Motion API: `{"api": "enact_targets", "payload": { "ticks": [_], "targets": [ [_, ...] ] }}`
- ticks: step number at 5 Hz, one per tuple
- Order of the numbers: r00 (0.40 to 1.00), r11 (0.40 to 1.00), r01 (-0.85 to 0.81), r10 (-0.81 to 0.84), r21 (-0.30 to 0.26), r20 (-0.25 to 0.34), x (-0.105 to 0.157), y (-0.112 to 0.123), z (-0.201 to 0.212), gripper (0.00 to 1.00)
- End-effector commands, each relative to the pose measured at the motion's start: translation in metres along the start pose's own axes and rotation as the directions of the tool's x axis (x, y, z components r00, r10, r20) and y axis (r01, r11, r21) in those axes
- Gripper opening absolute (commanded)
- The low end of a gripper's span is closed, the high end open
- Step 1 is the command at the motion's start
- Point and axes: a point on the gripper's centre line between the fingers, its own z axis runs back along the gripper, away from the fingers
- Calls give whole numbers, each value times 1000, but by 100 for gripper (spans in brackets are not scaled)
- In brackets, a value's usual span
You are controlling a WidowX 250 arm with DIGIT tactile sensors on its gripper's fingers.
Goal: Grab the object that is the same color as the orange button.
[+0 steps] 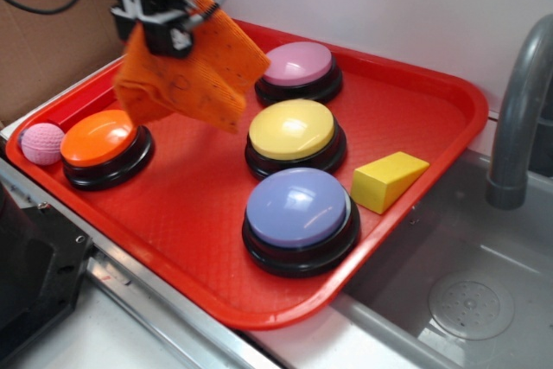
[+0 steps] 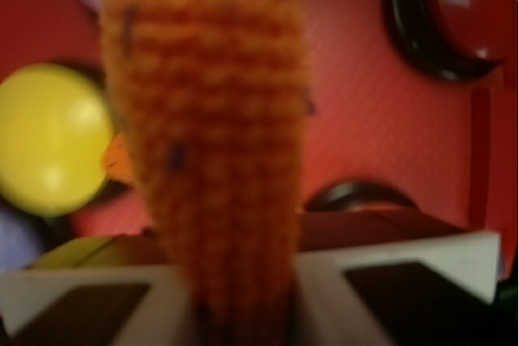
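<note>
Above tray [image 1: 449,101], end effector [image 1: 164,28] (cloth [image 1: 203,75] pinched)

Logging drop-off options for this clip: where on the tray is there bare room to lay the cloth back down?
Widest bare stretch of the red tray: near-left, between the orange button and purple button. A smaller patch lies at the far-right corner beyond the yellow wedge. The middle, around the yellow button and pink button, is crowded. The gripper holds the orange cloth aloft.

Five buttons [image 1: 291,131] (one orange [image 1: 98,137]), one cloth [image 1: 194,66].
</note>
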Motion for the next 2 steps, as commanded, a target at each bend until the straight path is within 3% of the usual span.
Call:
{"api": "enact_targets", "payload": {
  "ticks": [1,2],
  "targets": [
    [990,998,2,7,-65,144,-36,1,43,0],
    [994,998,-58,58,-5,89,-29,6,38,0]
  ]
}}
